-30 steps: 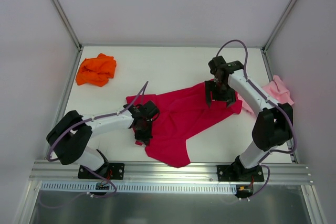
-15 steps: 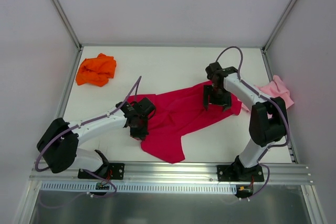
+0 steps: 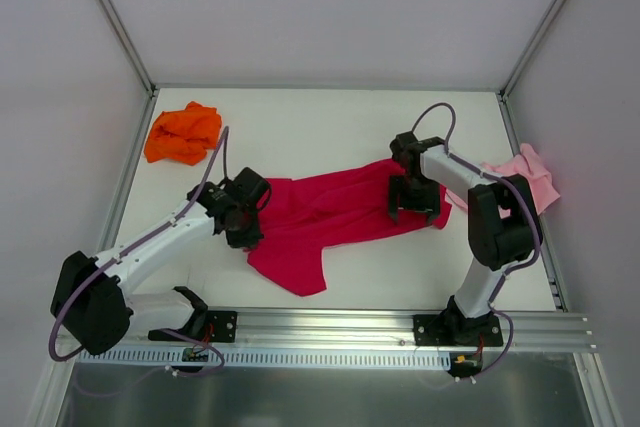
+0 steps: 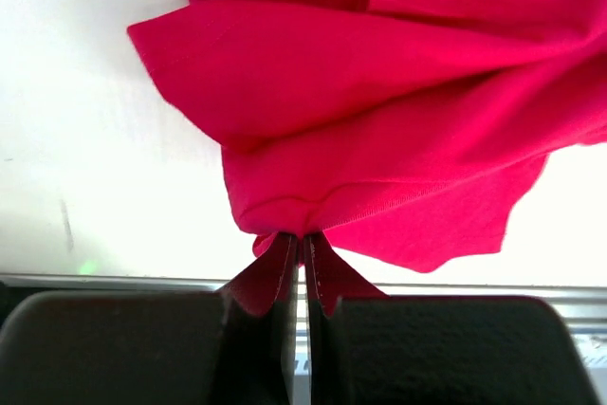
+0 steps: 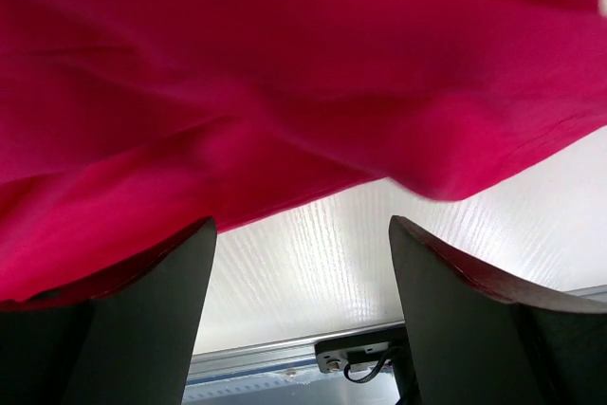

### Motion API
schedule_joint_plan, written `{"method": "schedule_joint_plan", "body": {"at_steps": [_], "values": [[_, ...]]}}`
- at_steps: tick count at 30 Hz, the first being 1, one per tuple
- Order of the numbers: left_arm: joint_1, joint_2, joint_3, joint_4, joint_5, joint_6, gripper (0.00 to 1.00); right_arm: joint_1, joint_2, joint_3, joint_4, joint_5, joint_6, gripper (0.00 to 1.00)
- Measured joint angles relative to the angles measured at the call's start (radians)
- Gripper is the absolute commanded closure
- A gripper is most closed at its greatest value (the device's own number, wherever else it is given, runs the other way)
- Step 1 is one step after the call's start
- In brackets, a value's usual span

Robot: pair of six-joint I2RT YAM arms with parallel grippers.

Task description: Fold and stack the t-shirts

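At the far left, near the back corner, the orange t-shirt (image 3: 183, 134) lies in a crumpled heap, not folded yet. Next comes the left gripper (image 4: 302, 248). Its two fingers are squeezed tight on a bit of the red t-shirt (image 3: 330, 209), pinching the cloth at its left end. The red t-shirt lies in the middle of the table (image 3: 330, 127), pulled long from side to side, but it is bunchy and wrinkled, and one flap points down toward the metal rail (image 3: 330, 322) at the near edge. At its right end sits the right gripper (image 5: 302, 225). Its fingers are spread wide apart and nothing is pinched between them; the red cloth only lies under and past them. At the far right, the pink t-shirt (image 3: 527, 172) is bunched up against the side wall. I think the job is at the spreading step: the red t-shirt has to lie flat before any fold. The next move seems to need the right gripper to close on its end, so both can pull the cloth smooth. There is lots of bare white table at the back to spread into, and less at the front.
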Motion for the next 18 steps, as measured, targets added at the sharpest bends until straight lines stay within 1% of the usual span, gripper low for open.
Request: {"method": "schedule_joint_plan", "body": {"at_steps": [5,13,18], "values": [[0.094,-0.045,0.012,-0.045,-0.015,0.027,1.00,-0.005,0.008,-0.005,0.003,0.003,0.000,0.21],[0.105,-0.050,0.039,-0.074,-0.021,0.056,1.00,-0.006,0.011,-0.010,0.006,0.026,-0.001,0.21],[0.105,-0.050,0.051,-0.084,-0.021,0.059,1.00,-0.007,0.032,-0.010,0.005,-0.009,-0.004,0.21]]}}
